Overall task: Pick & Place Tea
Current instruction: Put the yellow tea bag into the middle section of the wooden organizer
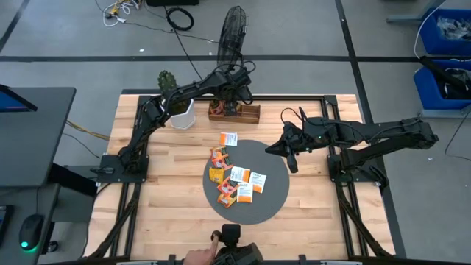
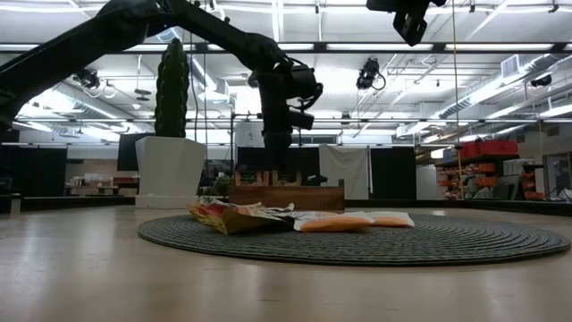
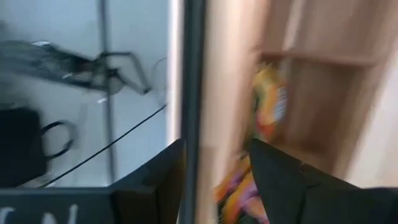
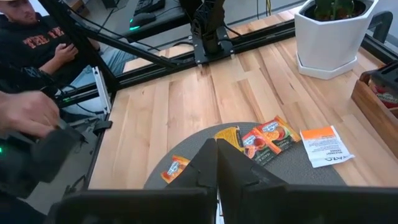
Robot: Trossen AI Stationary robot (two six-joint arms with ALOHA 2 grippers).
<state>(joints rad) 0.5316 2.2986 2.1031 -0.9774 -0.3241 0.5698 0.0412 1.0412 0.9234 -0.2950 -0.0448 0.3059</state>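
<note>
High view, wooden surface, grey disc at its middle, brown wooden tray at the far edge, left claw parted above the tray, right claw pressed shut over the disc's edge, tea sachets scattered on the disc, one sachet just off it

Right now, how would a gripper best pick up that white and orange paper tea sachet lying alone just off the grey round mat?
Probably from straight above, pinching the white and orange sachet across two opposite edges: it lies flat on the wooden table, clear of the pile.
</note>
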